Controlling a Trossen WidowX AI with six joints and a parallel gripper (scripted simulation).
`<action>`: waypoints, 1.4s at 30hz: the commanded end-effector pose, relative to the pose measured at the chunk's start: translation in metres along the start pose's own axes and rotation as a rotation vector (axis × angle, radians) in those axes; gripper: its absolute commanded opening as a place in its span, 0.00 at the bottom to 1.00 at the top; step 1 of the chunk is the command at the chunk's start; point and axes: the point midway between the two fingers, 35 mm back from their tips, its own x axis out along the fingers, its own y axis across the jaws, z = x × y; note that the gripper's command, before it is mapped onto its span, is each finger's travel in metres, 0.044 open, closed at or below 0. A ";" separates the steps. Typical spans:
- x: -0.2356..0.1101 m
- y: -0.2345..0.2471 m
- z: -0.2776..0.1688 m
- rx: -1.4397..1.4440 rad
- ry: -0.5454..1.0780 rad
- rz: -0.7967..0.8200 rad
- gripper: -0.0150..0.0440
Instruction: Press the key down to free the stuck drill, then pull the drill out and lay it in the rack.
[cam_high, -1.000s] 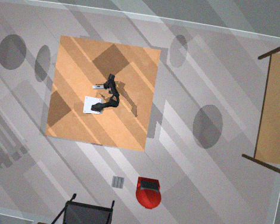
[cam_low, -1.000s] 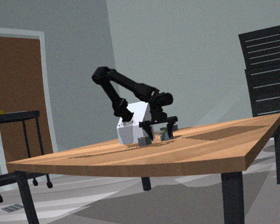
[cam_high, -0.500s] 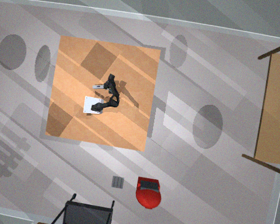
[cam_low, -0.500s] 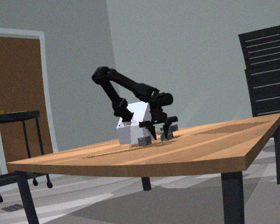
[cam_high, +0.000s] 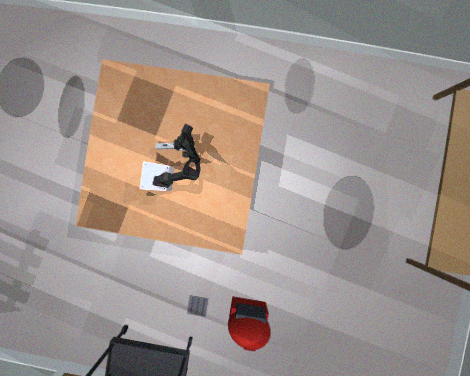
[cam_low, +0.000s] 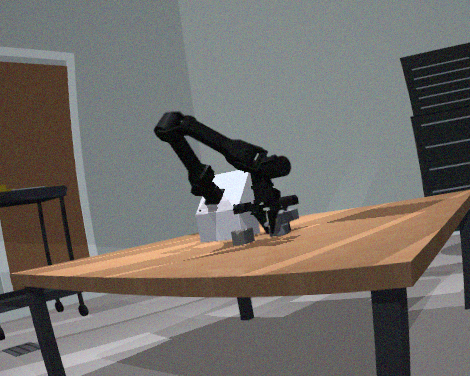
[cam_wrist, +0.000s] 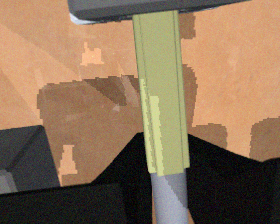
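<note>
In the wrist view the drill (cam_wrist: 160, 100) is a long yellow-green bar with a grey round shank (cam_wrist: 170, 200) at its near end. Its far end runs under a dark grey block (cam_wrist: 150, 7) at the top of the view. My gripper (cam_wrist: 156, 139) (cam_low: 270, 227) (cam_high: 174, 145) is shut on the drill near where the bar meets the shank, low over the wooden table (cam_low: 350, 250). The black fingers show on both sides of it. I cannot make out the key in any view.
A second dark grey block (cam_wrist: 20, 155) (cam_low: 242, 235) stands on the table beside the gripper. The arm rises from a white base (cam_low: 220, 220) (cam_high: 148, 175). A black cart (cam_high: 145, 356) and a red seat (cam_high: 249, 322) stand on the floor beyond the table.
</note>
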 end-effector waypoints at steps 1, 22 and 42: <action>-0.002 0.001 0.000 -0.002 -0.004 0.003 0.25; -0.002 0.000 -0.021 -0.002 -0.003 0.003 0.25; -0.004 -0.001 -0.052 -0.001 -0.002 0.002 0.25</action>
